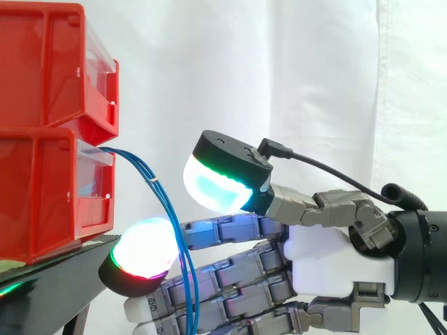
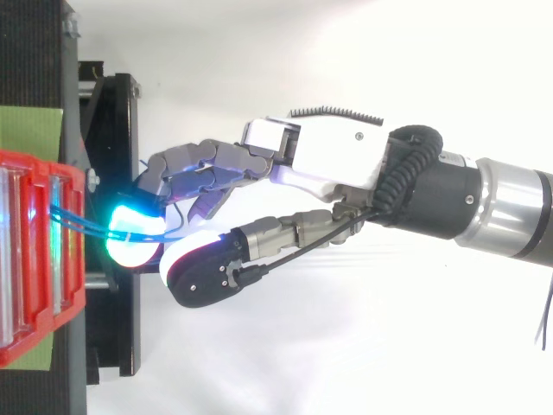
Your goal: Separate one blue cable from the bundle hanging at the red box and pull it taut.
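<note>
The upper red bin (image 1: 42,63) sits on the lower red bin (image 1: 38,202) at the left of the side view; both rest on the black stand (image 1: 63,279), in front of the white curtain (image 1: 293,70). The bundle of blue cables (image 1: 159,190) comes out at the top of the lower bin's clear front, arcs to the right and drops away below the frame; a small pale tie (image 1: 154,181) sits on it near the top of the arc.

The hand (image 1: 328,258) reaches in from the right toward the bins, level with the stand; its fingers (image 1: 230,230) stretch leftward, only lightly bent and stacked one above another, and the cables run down across them on the camera's side; whether any strand touches them I cannot tell. One fingertip pad (image 1: 143,252), glowing white with a magenta and green rim, lies just left of the cables, close to the stand's edge. The thumb (image 1: 220,181), glowing cyan and green, is raised above the fingers and stands clear to the right of the bundle; nothing is pinched.

From above, the cables (image 2: 86,223) leave the red bin and cross the green-glowing fingertip (image 2: 134,229); the thumb (image 2: 203,264) lies just beside it; no single cable is separated from the rest.
</note>
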